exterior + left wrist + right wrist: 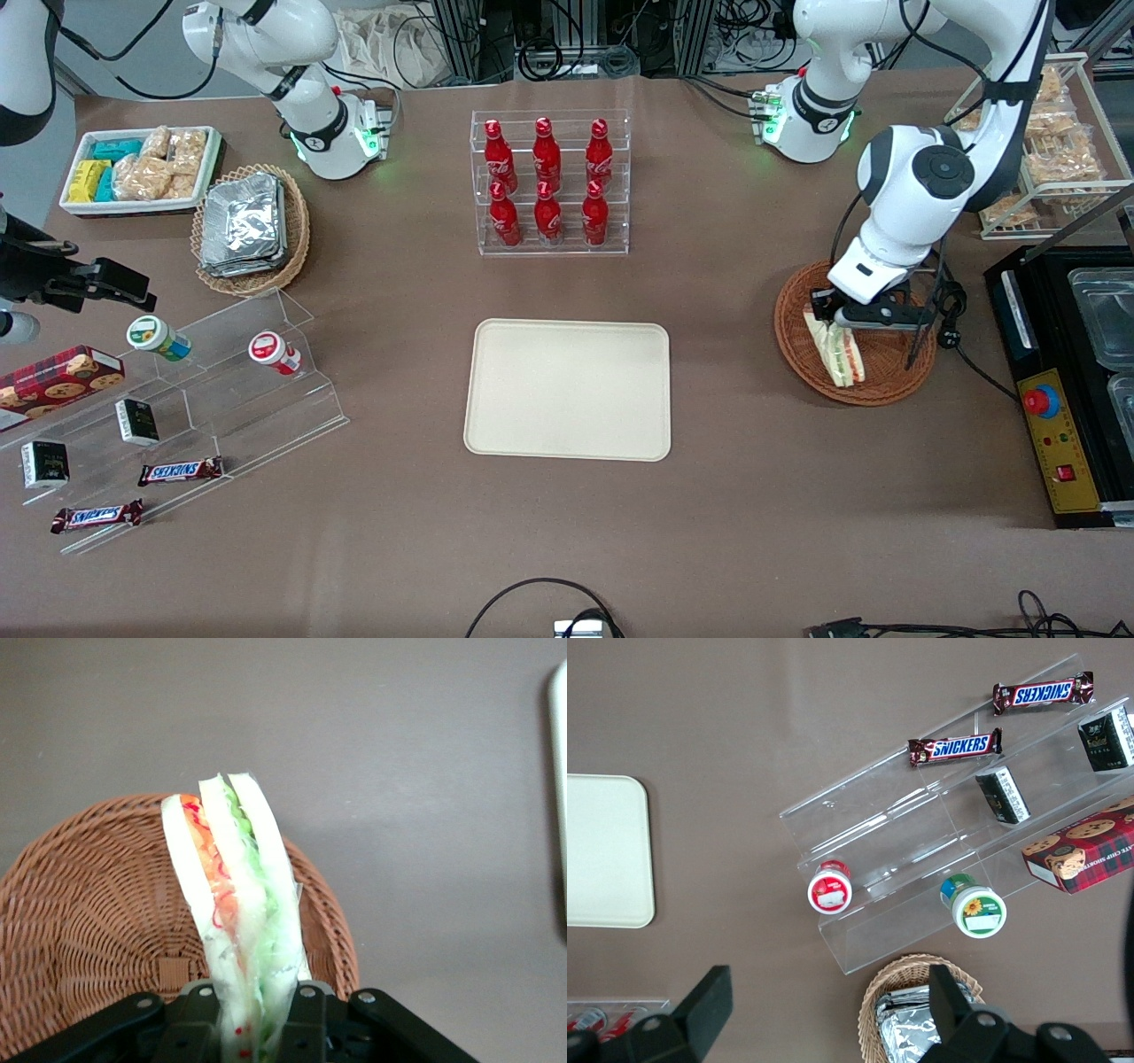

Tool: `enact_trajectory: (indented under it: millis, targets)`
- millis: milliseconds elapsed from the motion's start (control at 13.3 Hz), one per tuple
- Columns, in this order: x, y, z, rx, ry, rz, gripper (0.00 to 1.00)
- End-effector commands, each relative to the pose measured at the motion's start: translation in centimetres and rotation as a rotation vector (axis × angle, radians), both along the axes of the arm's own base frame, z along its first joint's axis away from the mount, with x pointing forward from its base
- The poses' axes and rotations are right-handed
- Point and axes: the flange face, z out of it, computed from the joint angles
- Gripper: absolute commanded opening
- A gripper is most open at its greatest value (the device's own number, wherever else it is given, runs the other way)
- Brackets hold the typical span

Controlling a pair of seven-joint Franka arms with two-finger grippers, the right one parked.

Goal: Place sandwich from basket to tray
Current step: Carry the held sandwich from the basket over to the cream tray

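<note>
Gripping sandwich [237, 904] over basket [97, 921], claw [837, 321]; wrist view shows filling layers.

We read "SNICKERS" on 2 brown bars: one [180, 470] lying on the lowest step of the clear acrylic stand [221, 390], the other [97, 515] on the stand too; the 6 red bottles [547, 182] carry white script we cannot make out.

White-shelled arm [921, 177], black gripper [837, 326]
</note>
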Motion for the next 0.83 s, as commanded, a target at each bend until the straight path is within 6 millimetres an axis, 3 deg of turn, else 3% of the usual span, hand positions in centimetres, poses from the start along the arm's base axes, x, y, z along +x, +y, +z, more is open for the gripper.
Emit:
enact_trajectory:
  millis: [0,452,753]
  targets:
    - [0.8,-1.4,1.3,0.021,-0.011,-0.123,0.18]
    - [3.2,-9.0,3.7,-0.003,0.065,-0.187,0.18]
    - [3.3,-13.5,4.6,-0.018,0.081,-0.216,0.18]
